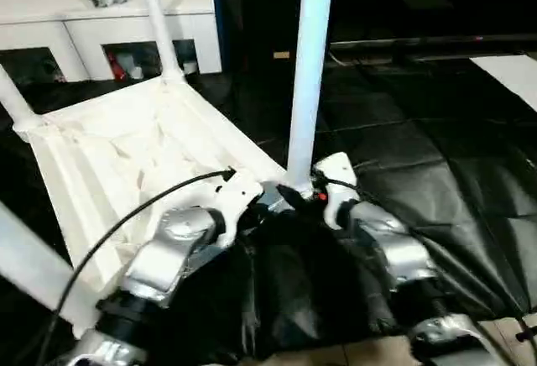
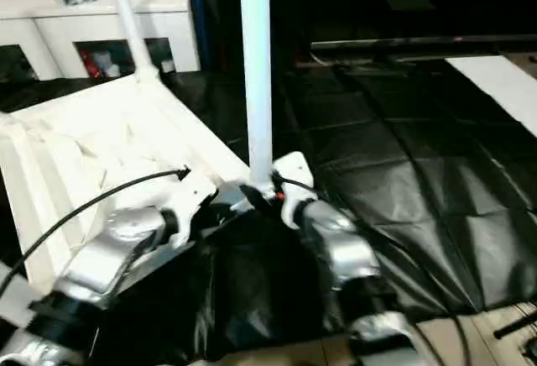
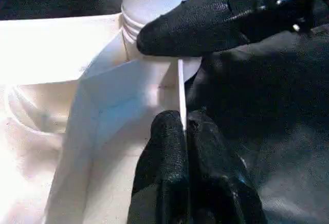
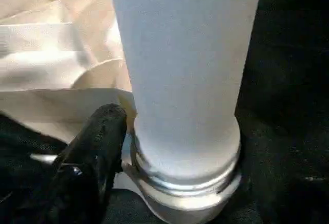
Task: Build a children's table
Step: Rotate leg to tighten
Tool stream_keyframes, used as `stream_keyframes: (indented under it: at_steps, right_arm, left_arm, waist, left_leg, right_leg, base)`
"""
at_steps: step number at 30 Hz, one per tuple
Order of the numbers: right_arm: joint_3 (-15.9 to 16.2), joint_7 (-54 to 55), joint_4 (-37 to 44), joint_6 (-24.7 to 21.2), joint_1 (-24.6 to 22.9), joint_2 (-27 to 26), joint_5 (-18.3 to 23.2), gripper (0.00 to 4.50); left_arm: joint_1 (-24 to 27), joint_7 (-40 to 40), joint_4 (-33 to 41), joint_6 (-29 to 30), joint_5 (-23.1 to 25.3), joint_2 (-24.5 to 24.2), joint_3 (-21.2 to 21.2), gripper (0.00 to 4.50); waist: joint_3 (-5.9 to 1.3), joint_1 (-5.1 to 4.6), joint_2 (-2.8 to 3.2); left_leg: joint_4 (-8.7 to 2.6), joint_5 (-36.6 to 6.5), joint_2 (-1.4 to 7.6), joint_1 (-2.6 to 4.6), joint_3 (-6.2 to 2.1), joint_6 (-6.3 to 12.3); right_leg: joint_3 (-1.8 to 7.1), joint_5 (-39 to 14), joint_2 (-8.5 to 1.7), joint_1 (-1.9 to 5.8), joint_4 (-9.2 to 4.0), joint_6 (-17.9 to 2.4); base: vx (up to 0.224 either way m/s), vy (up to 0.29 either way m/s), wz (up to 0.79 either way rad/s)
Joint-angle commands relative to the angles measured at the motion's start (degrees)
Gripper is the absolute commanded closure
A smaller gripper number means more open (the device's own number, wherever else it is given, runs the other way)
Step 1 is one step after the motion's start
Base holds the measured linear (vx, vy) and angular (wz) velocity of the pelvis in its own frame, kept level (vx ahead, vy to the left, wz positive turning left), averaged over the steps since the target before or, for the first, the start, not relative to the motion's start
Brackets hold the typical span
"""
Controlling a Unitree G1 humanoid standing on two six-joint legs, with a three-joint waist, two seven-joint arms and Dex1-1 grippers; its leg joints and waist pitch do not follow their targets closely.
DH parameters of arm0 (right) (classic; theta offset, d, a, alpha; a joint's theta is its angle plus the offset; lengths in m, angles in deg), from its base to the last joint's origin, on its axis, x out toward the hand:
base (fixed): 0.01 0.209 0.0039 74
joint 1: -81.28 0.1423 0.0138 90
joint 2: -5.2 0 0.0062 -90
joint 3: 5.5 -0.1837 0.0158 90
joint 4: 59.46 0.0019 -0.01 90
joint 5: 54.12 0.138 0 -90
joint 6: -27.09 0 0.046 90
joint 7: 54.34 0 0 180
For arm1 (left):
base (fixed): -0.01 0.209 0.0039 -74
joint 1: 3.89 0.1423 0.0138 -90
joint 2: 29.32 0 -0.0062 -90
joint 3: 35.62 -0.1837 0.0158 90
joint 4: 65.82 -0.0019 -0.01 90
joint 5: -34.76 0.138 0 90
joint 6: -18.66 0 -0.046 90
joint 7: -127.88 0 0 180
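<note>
The children's table lies upside down on the black mat, its ribbed white underside facing up. A long white leg stands upright in the near right corner socket. My left gripper is shut on the thin rim wall of the top right beside that socket. My right gripper is open around the leg's base; one black finger sits just off the threaded collar, and the other is hidden behind the leg. The collar rests at the socket mouth.
Another leg rises from the far corner, one from the left corner, and one crosses the near left foreground. A white cabinet stands behind. A white sheet lies far right on the mat.
</note>
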Motion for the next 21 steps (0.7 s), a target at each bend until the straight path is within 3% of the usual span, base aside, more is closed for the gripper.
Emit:
stream_keyframes:
  at_steps: [1, 4, 7, 9, 13, 15, 18, 21]
  right_arm:
    - [3.52, -5.83, 3.46, -0.7, -0.05, 0.92, 1.18, 0.59]
    - [5.34, -13.48, 6.0, -1.54, -1.22, 6.16, 1.51, 0.59]
    - [6.56, -19.89, 6.95, -1.73, -1.64, 9.91, 1.62, 0.59]
    - [7.41, -23.84, 7.67, -2.04, -1.84, 11.92, 1.97, 0.59]
    - [9.58, -29.59, 9.46, -3.15, -2.14, 14.78, 2.65, 0.59]
    - [10.47, -31.06, 9.29, -2.51, -1.89, 15.62, 2.15, 0.9]
    - [11.06, -32.13, 8.93, -1.59, -1.63, 16.13, 1.6, 0.96]
    - [11.02, -32.72, 8.85, -1.28, -1.58, 16.17, 1.7, 1.33]
  left_arm:
    - [0.38, 5.22, 2.56, -3.68, -3.88, 0.76, -2.48, 4.5]
    - [0.97, 8.48, 3.36, -4.03, -5.1, -1.28, -2.1, 4.5]
    - [1.23, 11.98, 3.88, -4.39, -5.92, -3.11, -2.28, 4.5]
    - [1.31, 13.87, 3.99, -4.76, -6.21, -4.21, -2.47, 4.5]
    - [1.2, 16.7, 3.79, -5.19, -6.77, -5.95, -2.67, 4.5]
    - [1.09, 18.45, 3.86, -5.29, -7.28, -7.19, -2.78, 4.5]
    - [1.07, 20.35, 3.94, -5.14, -7.77, -8.26, -2.92, 4.5]
    - [1.09, 21.47, 4.03, -4.97, -8.05, -8.8, -2.98, 4.5]
  waist:
    - [-3.28, 0.39, -0.7]
    - [-3.5, 1.52, -0.42]
    - [-3.57, 1.87, -0.37]
    - [-3.41, 2.19, -0.4]
    - [-3.08, 2.65, -0.37]
    - [-2.95, 2.6, -0.51]
    - [-2.92, 2.58, -0.8]
    - [-2.91, 2.6, -0.69]
  left_leg:
    - [-4.55, -14.71, 3.11, 0.94, -1.47, 2.81]
    - [-4.15, -10.14, 3.23, 1.0, -1.23, 4.59]
    - [-4.0, -8.18, 3.21, 1.06, -1.2, 5.45]
    - [-4.08, -9.32, 3.26, 1.1, -1.17, 5.73]
    - [-4.45, -12.84, 3.46, 1.46, -1.2, 3.9]
    - [-4.65, -15.14, 3.49, 1.51, -1.3, 2.39]
    - [-4.74, -16.22, 3.46, 1.66, -1.3, 1.4]
    - [-4.78, -16.08, 3.45, 1.56, -1.36, 1.24]
  right_leg:
    - [1.49, -12.84, -2.26, 1.76, -4.62, -12.19]
    - [1.44, -6.54, -2.22, 2.19, -3.85, -14.17]
    - [1.28, -2.98, -2.11, 2.42, -3.48, -15.21]
    - [1.32, -4.52, -2.2, 2.44, -3.65, -15.48]
    - [1.4, -10.17, -2.18, 2.11, -4.04, -14.59]
    - [1.53, -13.31, -2.33, 1.99, -4.28, -13.89]
    - [1.6, -15.2, -2.32, 1.75, -4.49, -13.07]
    - [1.66, -15.45, -2.39, 1.79, -4.44, -12.88]
  base:
    - [0.0, 0.0, 0.0]
    - [0.0, 0.0, 0.0]
    - [0.0, 0.0, 0.0]
    - [0.0, 0.0, 0.0]
    - [0.0, 0.0, 0.0]
    - [0.0, 0.0, 0.0]
    - [0.0, 0.0, 0.0]
    - [0.0, 0.0, 0.0]
